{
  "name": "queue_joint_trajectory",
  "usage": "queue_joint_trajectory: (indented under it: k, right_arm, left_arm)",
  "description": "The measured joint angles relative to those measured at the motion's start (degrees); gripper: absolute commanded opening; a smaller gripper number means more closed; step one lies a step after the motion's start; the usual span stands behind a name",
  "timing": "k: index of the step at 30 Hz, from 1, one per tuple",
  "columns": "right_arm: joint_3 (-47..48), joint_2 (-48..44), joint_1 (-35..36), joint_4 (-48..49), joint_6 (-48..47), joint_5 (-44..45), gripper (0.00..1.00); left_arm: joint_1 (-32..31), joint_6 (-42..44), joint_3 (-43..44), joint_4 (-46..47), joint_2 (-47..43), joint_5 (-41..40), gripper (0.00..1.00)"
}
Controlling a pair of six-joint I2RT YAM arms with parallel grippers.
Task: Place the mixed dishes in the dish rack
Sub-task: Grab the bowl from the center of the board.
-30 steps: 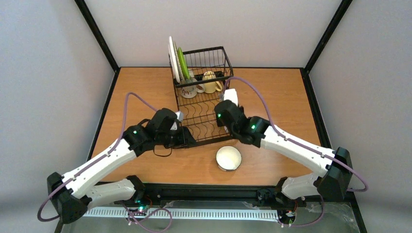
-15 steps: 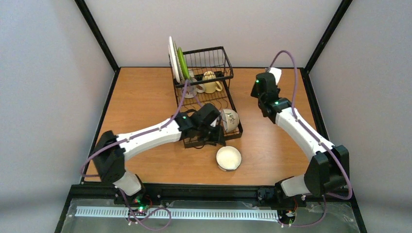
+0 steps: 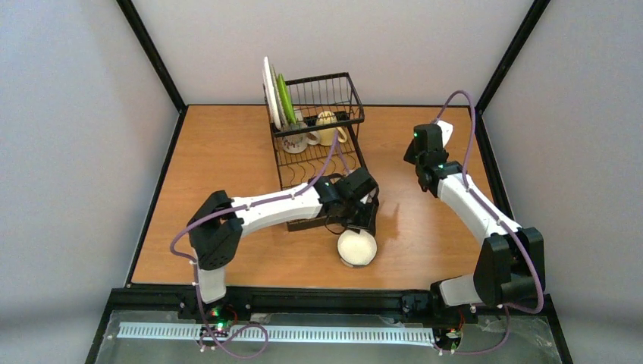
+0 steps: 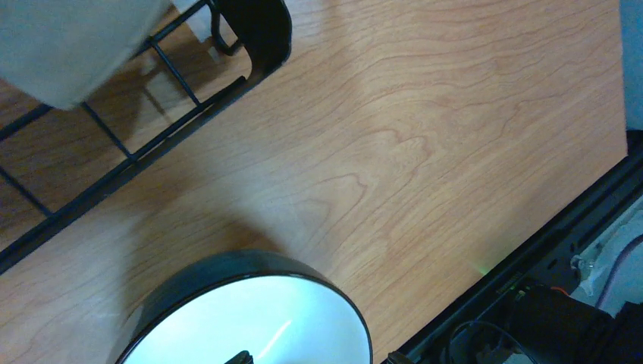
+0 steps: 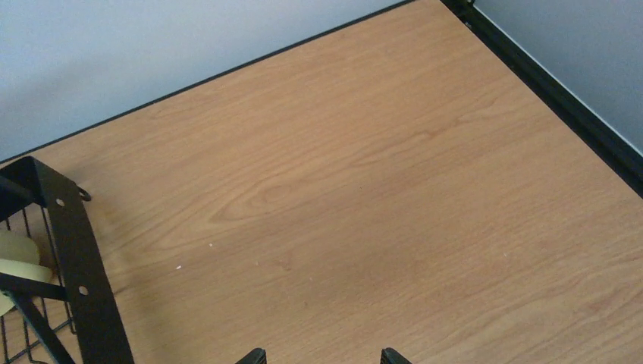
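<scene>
The black wire dish rack (image 3: 315, 155) stands at the back middle of the table. Its basket holds a striped plate (image 3: 268, 89) and a lime-green plate (image 3: 285, 98) on edge, and two pale mugs (image 3: 327, 129). A small bowl (image 3: 356, 248), dark outside and white inside, sits on the table in front of the rack and shows in the left wrist view (image 4: 250, 322). My left gripper (image 3: 365, 224) is open just above that bowl's rim (image 4: 317, 358). Another pale bowl (image 4: 68, 45) rests in the rack's tray. My right gripper (image 3: 423, 142) is open and empty (image 5: 322, 355) over bare table.
The rack's corner (image 5: 72, 280) and a mug's edge (image 5: 15, 258) lie left of my right gripper. The table's black back rail (image 5: 227, 72) and right rail (image 5: 561, 98) are close to it. The near rail (image 4: 531, 258) runs just past the bowl.
My left arm swung right, from the rack's left side across its tray to over the bowl on the table. My right arm drew back from the rack to the back right, leaving a bowl in the tray.
</scene>
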Motion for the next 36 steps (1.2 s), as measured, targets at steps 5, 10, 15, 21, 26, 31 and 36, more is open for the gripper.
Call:
queue_joint_trajectory:
  k: [5, 10, 15, 21, 26, 31, 36]
  right_arm:
    - [-1.0, -0.2, -1.1, 0.4, 0.6, -1.3, 0.86]
    - [-2.0, -0.8, -1.2, 0.8, 1.1, -2.1, 0.86]
    - [-3.0, -1.3, -1.2, 1.4, 1.4, -2.6, 0.86]
    - [-4.0, -1.6, -1.2, 1.6, 1.4, -2.7, 0.86]
    - [-4.3, -1.7, -1.2, 1.6, 1.5, -2.5, 0.86]
    - [-4.3, -1.7, -1.2, 1.6, 1.7, -2.3, 0.86]
    - [-4.5, -1.9, -1.2, 1.6, 2.4, -2.5, 0.86]
  left_arm:
    - [-1.7, -1.5, 1.6, -0.4, 3.0, -1.6, 1.00]
    - [-2.7, -4.8, 2.9, -0.8, 4.7, -3.7, 1.00]
    - [-3.0, -9.2, 3.6, -1.2, 6.0, -5.7, 1.00]
    - [-3.0, -13.2, 7.9, -3.1, 9.2, -6.6, 1.00]
    - [-3.4, -15.6, 11.7, -5.7, 12.7, -6.4, 1.00]
    - [-4.2, -17.5, 14.8, -8.4, 15.9, -6.3, 0.98]
    - [-4.6, -19.3, 15.0, -10.4, 16.3, -6.0, 0.73]
